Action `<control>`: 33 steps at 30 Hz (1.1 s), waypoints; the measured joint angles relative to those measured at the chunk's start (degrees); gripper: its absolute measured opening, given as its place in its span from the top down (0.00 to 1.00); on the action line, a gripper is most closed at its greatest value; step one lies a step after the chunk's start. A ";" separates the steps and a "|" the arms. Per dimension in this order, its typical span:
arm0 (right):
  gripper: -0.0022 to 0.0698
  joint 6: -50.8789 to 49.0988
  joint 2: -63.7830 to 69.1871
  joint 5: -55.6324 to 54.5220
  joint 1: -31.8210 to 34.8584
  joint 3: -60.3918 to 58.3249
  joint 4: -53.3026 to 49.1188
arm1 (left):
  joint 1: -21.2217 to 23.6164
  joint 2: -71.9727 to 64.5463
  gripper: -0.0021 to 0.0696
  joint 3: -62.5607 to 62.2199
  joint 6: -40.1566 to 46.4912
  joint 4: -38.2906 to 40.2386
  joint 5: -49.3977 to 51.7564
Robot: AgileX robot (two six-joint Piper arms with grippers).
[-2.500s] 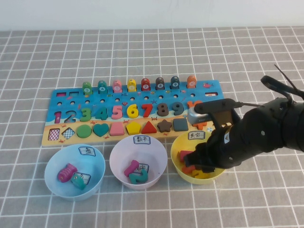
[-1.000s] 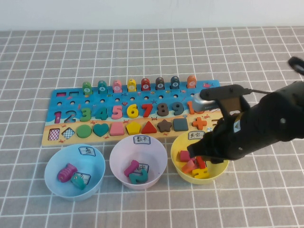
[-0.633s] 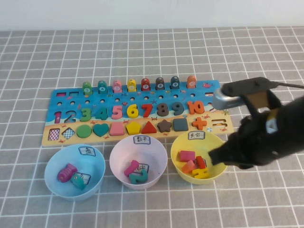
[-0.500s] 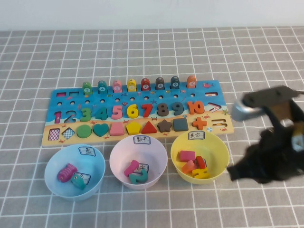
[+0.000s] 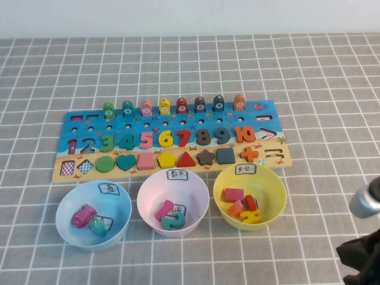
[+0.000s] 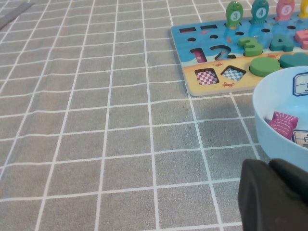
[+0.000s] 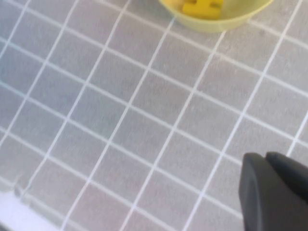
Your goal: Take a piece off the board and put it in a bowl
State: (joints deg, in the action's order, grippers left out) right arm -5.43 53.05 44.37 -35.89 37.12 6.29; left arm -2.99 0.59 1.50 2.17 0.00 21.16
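The blue and tan board [image 5: 89, 170] lies across the middle of the table. The yellow bowl [image 5: 276, 205] with its white label stands in front of the board's right end. The small red bar [image 5: 252, 202] lies inside it beside a larger pinkish-red rectangle [image 5: 234, 194], an orange piece and a yellow piece. My right arm [image 5: 363, 252] is at the table's front right corner, well clear of the bowl. My right gripper [image 7: 264, 156] is shut and empty over bare cloth, with the yellow bowl's rim [image 7: 216, 21] ahead of it. My left gripper [image 6: 269, 163] is shut and empty beside the light blue bowl [image 6: 269, 101].
A pink bowl [image 5: 148, 205] and a light blue bowl [image 5: 65, 208], each with pieces inside, stand left of the yellow one. Numbers, shapes and pegs fill most of the board. The board's left end [image 6: 192, 72] shows in the left wrist view. Grey checked cloth covers the table.
My right arm has drawn back from over the yellow bowl to the front right corner. The small red bar stays in the bowl. The left arm has not moved.
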 joint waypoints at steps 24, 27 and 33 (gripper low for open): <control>0.99 0.74 -50.71 -35.45 33.14 -38.60 -1.57 | 0.00 0.00 0.98 0.00 0.00 0.00 0.00; 0.99 0.74 -53.28 -32.02 33.14 -38.60 -1.84 | 0.00 0.00 0.98 0.00 0.00 0.00 0.00; 0.99 0.96 -53.46 -28.90 33.14 -38.60 -2.11 | 0.00 0.00 0.98 0.00 0.00 0.00 0.00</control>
State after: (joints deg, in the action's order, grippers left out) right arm -4.47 -0.41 15.47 -2.75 -1.48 4.19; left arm -2.99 0.59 1.50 2.17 0.00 21.16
